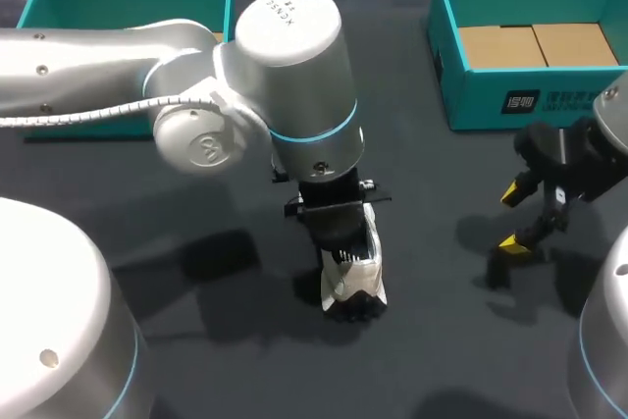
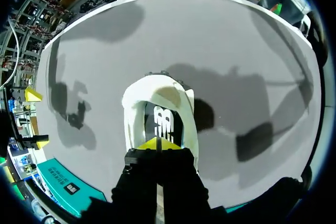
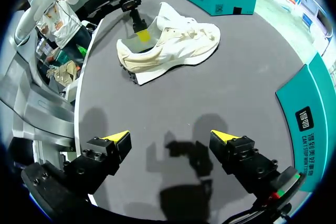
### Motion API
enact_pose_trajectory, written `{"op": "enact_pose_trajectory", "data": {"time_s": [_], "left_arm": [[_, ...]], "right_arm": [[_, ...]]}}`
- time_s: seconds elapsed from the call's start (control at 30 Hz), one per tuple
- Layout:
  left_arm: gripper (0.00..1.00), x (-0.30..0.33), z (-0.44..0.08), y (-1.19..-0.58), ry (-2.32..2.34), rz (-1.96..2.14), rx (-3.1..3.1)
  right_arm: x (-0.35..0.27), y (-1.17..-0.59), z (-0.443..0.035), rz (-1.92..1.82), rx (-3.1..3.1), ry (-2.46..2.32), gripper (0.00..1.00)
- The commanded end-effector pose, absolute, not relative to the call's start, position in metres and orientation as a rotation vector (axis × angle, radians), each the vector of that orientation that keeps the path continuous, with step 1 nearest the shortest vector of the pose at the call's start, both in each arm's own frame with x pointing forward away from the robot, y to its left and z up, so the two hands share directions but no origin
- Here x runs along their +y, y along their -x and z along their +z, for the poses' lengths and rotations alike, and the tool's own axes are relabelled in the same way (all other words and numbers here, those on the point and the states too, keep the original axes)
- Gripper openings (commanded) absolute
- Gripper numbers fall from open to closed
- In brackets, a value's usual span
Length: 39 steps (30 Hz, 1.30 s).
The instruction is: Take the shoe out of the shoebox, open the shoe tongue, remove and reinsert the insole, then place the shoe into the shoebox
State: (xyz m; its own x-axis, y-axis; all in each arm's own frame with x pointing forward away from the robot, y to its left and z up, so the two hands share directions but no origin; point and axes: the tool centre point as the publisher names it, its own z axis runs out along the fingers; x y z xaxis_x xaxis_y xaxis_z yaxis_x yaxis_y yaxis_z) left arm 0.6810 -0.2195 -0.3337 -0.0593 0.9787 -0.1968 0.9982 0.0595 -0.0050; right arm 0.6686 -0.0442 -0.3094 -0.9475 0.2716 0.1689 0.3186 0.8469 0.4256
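Since the shoe (image 1: 353, 277) stands on the desk (image 1: 245, 360), well apart from the teal shoebox (image 1: 520, 100) at the far right, we judge the first step done and the work inside the shoe in hand. Our left pincer (image 2: 157, 144) reaches down into the shoe's opening from the tongue side, and its yellow tips look pressed together just above the dark insole (image 2: 163, 121). We cannot tell whether a thin edge of the insole is caught between them. The tongue is hidden under the arm in the head view, so we cannot say how far it is folded back. Our right pincer (image 3: 170, 137) hangs spread over bare desk, between the shoe and the shoebox, touching nothing. We take this for the start of pulling out the insole. The next move probably calls for a firm pinch on the insole's heel edge and a slow lift up and back. The light shoe may come up with it, so the right pincer may need to steady the toe.
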Motion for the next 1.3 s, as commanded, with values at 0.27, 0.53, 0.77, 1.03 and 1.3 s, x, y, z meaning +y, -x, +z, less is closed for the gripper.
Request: {"op": "enact_pose_trajectory", "data": {"time_s": [0.27, 0.53, 0.77, 1.03, 1.3], "left_arm": [[0.02, -0.221, -0.336, -0.692, -1.987, -0.040, 2.166], [0.25, -0.232, -0.347, -0.690, -2.029, -0.005, 2.172], [0.26, -0.236, -0.355, -0.695, -2.025, 0.036, 2.198], [0.42, -0.228, -0.354, -0.697, -2.022, 0.054, 2.211], [0.78, -0.217, -0.349, -0.700, -2.011, 0.048, 2.229]], "right_arm": [[-0.044, -0.667, -0.309, -0.698, -2.923, 0.470, 1.00], [-0.044, -0.667, -0.309, -0.698, -2.923, 0.470, 1.00], [-0.044, -0.667, -0.309, -0.698, -2.923, 0.470, 1.00], [-0.044, -0.667, -0.309, -0.698, -2.923, 0.470, 1.00], [-0.044, -0.667, -0.309, -0.698, -2.923, 0.470, 1.00]]}}
